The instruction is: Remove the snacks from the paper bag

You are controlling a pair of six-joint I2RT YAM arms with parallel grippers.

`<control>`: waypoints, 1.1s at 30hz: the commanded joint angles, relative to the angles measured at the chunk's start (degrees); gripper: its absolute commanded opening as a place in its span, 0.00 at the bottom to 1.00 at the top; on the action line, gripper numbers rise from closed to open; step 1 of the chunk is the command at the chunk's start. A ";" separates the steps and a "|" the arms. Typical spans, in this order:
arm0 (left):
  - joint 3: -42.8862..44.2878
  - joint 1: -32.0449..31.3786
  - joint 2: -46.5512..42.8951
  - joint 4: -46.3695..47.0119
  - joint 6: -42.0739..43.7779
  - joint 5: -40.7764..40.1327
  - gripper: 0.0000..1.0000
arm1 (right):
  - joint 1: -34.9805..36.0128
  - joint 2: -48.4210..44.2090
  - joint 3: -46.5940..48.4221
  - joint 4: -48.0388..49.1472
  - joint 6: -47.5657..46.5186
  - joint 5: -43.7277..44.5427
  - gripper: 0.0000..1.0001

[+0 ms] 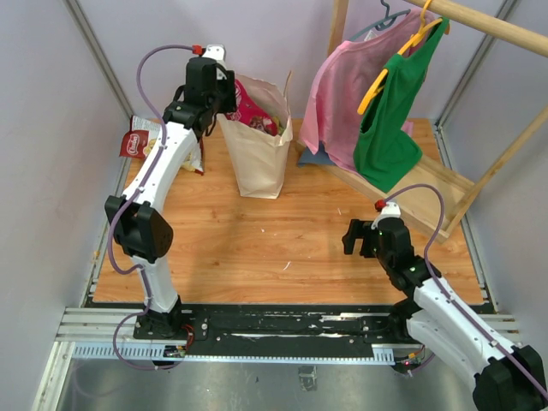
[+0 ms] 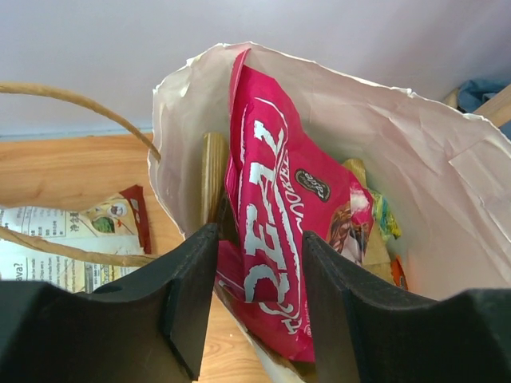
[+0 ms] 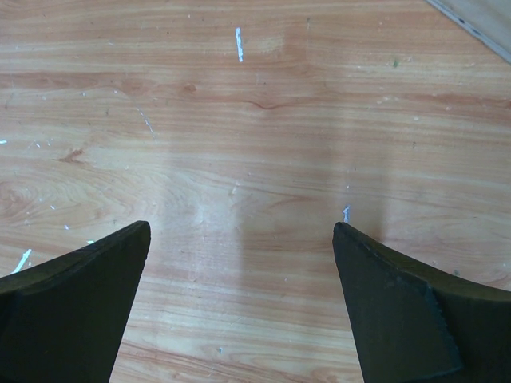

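- Hovering nearest the arm bases, the right jaws stand wide open and empty above the wooden surface point(image 1: 282, 248).
- Farther back on the left, the left jaws reach into the mouth of the upright paper bag point(image 1: 257, 163). They straddle a magenta snack packet point(image 2: 279, 199), part closed; I cannot tell whether they pinch it yet.
- Pinching the packet's flat faces firmly, then lifting straight up, should keep the bag standing.
- More snacks point(image 2: 375, 215) sit deeper inside.
- A red-white packet point(image 1: 135, 141) lies on the surface left of the bag.
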 commanded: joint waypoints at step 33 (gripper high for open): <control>-1.53 -0.10 -7.57 12.92 -1.46 6.65 0.00 | 0.77 3.80 -3.30 6.65 -0.11 -0.05 0.98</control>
